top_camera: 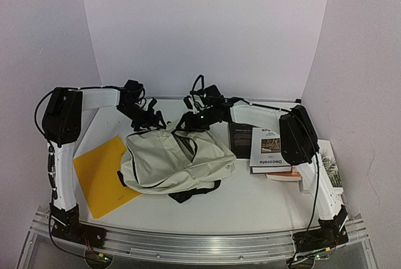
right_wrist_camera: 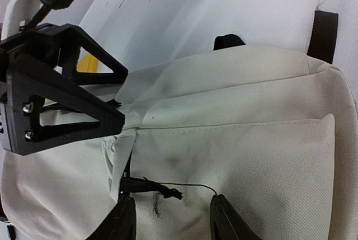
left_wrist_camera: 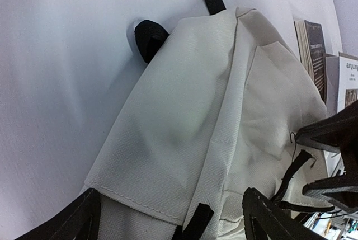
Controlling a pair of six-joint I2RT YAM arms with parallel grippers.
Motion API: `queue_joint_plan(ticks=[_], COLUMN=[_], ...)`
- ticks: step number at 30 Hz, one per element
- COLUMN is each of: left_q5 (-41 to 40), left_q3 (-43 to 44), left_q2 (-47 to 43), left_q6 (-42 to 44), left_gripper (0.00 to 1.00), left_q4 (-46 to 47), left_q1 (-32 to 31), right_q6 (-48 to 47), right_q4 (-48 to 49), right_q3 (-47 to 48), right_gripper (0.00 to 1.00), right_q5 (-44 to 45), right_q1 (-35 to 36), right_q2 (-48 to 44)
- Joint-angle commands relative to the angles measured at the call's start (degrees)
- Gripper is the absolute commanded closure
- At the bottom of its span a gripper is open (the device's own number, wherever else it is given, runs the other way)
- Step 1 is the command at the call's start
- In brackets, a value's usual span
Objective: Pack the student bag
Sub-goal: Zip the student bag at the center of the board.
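One student bag [top_camera: 178, 159] lies slumped at the middle of the white table [top_camera: 250, 200], with a yellow sheet [top_camera: 103, 172] at its left and books [top_camera: 270, 150] at its right; both grippers sit close together at its far edge; the left gripper [left_wrist_camera: 170, 195] gapes wide over cream fabric, holding nothing; the right gripper [right_wrist_camera: 172, 200] is about half open, astride a small black tab [right_wrist_camera: 140, 184], perhaps brushing the cloth; its grip is unclear.
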Motion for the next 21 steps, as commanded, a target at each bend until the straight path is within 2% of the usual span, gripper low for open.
queue_joint_plan(ticks=[1,12,21], left_q5=[2.7,5.1,5.5], left_q3=[-0.1,0.2,0.2], left_q2=[0.3,1.3,1.4], left_q6=[-0.4,-1.3,-1.7], left_gripper=[0.19,0.54,0.7], left_q4=[1.1,1.2,1.3], left_q1=[0.2,0.2,0.2], right_q6=[1.5,4.1,6.9], right_q4=[1.3,4.0,7.6], right_q3=[3.4,5.6,4.8], right_gripper=[0.57,0.68,0.77], right_q5=[-2.5,-4.8,-6.3], right_q1=[0.9,1.1,1.1], right_q2=[2.9,5.3,5.4])
